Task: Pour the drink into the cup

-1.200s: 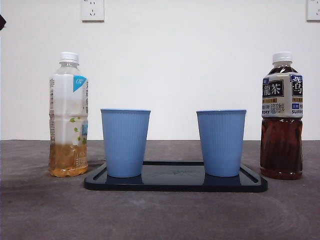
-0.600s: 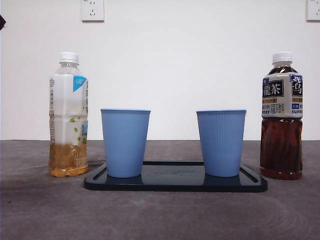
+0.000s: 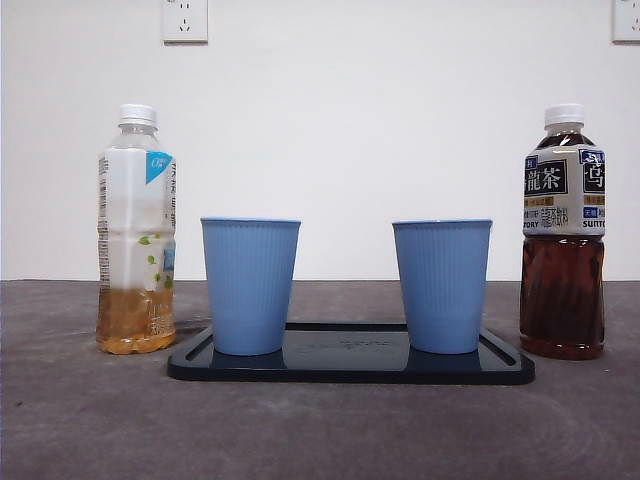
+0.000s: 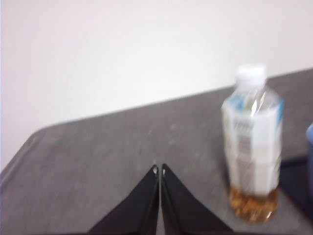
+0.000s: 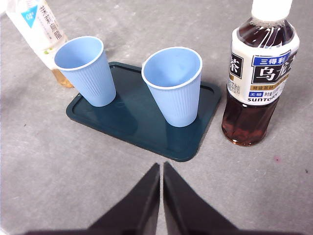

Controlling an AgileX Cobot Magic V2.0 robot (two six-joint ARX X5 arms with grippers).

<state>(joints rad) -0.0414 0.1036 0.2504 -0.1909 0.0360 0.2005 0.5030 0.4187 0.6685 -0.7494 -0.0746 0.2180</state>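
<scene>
Two blue ribbed cups (image 3: 250, 285) (image 3: 442, 285) stand upright on a dark tray (image 3: 350, 362). A clear bottle (image 3: 137, 230) with a little golden drink stands left of the tray. A dark oolong tea bottle (image 3: 564, 232) with a white cap stands to the tray's right. My left gripper (image 4: 159, 170) is shut, raised above the table, with the clear bottle (image 4: 252, 142) a short way off to one side of it. My right gripper (image 5: 162, 167) is shut above the table near the tray (image 5: 142, 115), apart from the tea bottle (image 5: 258, 73). Both cups (image 5: 85, 70) (image 5: 173, 84) look empty.
A white wall with two power sockets (image 3: 185, 20) (image 3: 626, 20) stands behind the grey table (image 3: 320, 430). The table's edge (image 4: 29, 142) shows in the left wrist view.
A small black tip at the upper left edge of the front view has gone out of sight. The bottles, cups and tray have not moved.
</scene>
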